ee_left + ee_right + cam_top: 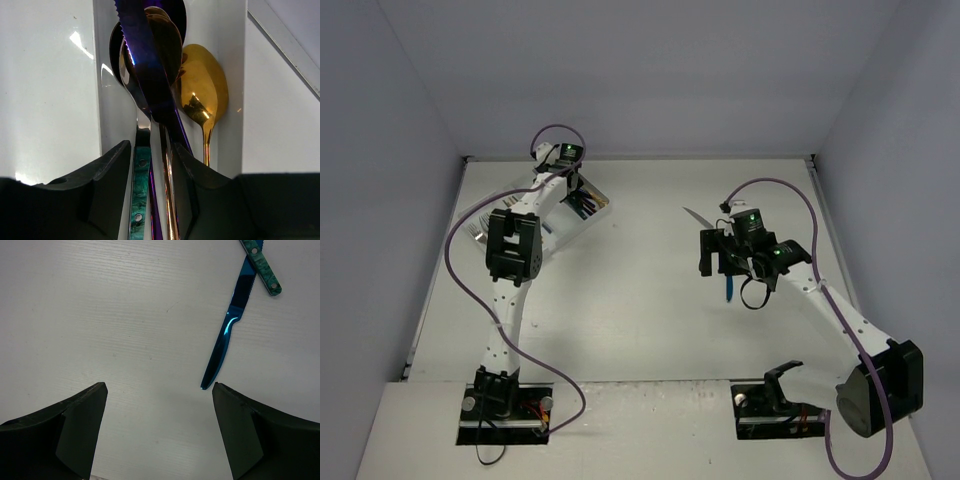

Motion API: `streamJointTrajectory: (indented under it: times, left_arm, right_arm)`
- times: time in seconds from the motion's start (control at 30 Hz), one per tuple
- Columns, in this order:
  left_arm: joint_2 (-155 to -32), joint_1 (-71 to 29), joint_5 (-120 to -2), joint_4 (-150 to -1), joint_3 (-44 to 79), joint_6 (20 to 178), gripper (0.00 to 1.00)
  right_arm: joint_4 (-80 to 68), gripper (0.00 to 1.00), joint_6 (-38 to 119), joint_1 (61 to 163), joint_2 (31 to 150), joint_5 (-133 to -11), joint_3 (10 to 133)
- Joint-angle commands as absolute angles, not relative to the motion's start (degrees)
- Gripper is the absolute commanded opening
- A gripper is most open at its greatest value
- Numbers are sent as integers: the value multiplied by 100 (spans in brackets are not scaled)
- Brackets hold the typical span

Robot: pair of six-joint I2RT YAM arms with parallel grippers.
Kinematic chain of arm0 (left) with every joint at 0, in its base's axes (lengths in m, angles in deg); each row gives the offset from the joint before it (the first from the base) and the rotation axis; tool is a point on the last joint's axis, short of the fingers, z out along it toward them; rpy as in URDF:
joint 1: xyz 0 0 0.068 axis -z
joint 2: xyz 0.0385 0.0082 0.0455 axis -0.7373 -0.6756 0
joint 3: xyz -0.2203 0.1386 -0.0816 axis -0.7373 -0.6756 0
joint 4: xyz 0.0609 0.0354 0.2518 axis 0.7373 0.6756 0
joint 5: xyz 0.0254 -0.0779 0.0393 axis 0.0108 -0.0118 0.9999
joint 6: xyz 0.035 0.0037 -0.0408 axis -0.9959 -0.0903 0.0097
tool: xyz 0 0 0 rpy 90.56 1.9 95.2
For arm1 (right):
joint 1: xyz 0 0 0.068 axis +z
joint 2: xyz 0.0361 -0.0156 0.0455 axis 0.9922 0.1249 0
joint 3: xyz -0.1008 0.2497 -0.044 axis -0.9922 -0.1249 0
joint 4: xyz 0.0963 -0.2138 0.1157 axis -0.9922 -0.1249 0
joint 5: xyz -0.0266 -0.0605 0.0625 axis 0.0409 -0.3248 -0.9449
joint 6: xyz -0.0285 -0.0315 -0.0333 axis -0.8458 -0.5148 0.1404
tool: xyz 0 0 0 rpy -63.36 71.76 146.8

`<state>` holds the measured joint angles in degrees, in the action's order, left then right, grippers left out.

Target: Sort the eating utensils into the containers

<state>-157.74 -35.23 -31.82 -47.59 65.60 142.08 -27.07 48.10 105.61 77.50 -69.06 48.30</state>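
The translucent white tray (601, 212) stands at the back left. My left gripper (577, 192) is down in one compartment. In the left wrist view its jaws (151, 165) stand apart and straddle a teal handle (138, 190), a purple knife (150, 75) and a copper spoon (167, 45); a gold spoon (202, 90) lies beside them. My right gripper (716, 260) is open and empty above the table. In the right wrist view (159, 386) a blue knife (227, 335) lies ahead to the right, its handle end near my right finger, crossed by a teal-handled utensil (262, 267).
The compartment's divider wall (106, 100) runs on the left of the utensils. A silver blade (697, 216) pokes out behind my right gripper, and the blue knife (729, 288) lies under it. Grey walls close in the table at the back and both sides.
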Motion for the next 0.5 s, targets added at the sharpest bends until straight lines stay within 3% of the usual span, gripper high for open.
streamJointTrajectory:
  times: [0.0,0.47]
  left_arm:
    - [-15726,-3623,-3080,-4729,6976,14286,36]
    - [-15097,-3659,-2999,-5478,6530,14301,36]
  right_arm:
    - [-2606,84,4707,10508,7807,-6995,5042]
    - [-2606,84,4663,10506,7877,-7112,5030]
